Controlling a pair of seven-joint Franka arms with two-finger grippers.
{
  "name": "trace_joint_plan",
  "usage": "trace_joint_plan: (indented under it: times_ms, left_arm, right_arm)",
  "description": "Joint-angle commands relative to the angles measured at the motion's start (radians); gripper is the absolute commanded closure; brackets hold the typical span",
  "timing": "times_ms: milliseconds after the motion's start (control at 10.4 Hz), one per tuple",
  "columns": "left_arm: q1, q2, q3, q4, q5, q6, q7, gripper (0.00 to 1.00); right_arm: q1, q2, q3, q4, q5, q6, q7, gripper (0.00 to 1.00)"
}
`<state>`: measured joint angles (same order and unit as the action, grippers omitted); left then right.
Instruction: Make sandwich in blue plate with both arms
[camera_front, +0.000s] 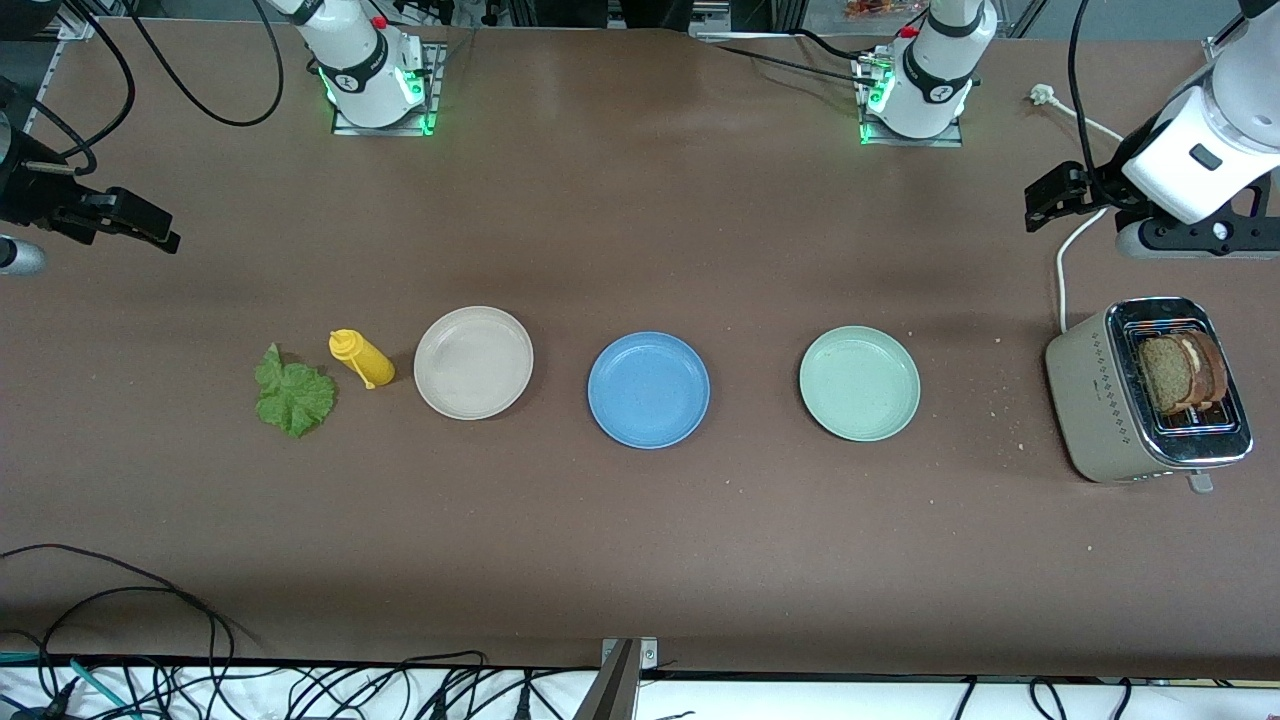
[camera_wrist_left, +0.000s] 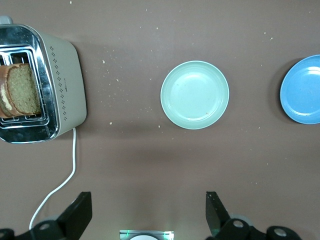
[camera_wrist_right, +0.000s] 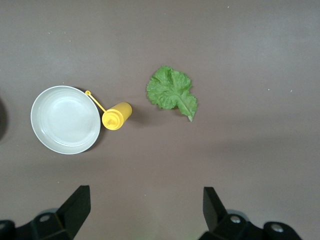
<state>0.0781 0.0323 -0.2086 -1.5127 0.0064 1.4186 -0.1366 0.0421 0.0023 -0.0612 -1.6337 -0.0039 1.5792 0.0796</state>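
The empty blue plate (camera_front: 648, 390) sits mid-table and shows at the left wrist view's edge (camera_wrist_left: 302, 90). Two brown bread slices (camera_front: 1185, 372) stand in the toaster's slots at the left arm's end, also seen in the left wrist view (camera_wrist_left: 22, 90). A green lettuce leaf (camera_front: 293, 392) lies flat on the table at the right arm's end, also in the right wrist view (camera_wrist_right: 172, 92). My left gripper (camera_front: 1045, 200) is open and empty, high over the table near the toaster's cord (camera_wrist_left: 147, 212). My right gripper (camera_front: 150, 228) is open and empty, high over the table's end (camera_wrist_right: 145, 207).
A beige-white plate (camera_front: 473, 362) and a pale green plate (camera_front: 859, 382) flank the blue plate in one row. A yellow squeeze bottle (camera_front: 362, 358) lies between the lettuce and the beige plate. The beige toaster (camera_front: 1095, 400) has a white cord (camera_front: 1062, 275). Crumbs dot the table near it.
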Motion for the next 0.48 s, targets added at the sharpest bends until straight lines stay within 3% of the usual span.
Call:
trace_joint_plan:
  times_ms: [0, 384]
  left_arm:
    - [0.023, -0.003, -0.002, 0.017, 0.017, -0.001, 0.008, 0.0]
    - [0.075, -0.003, -0.006, 0.019, 0.023, -0.001, 0.008, 0.0]
  right_arm:
    - [-0.001, 0.001, 0.001, 0.018, -0.005, -0.021, -0.006, 0.0]
    - [-0.001, 0.001, 0.001, 0.018, -0.005, -0.021, -0.006, 0.0]
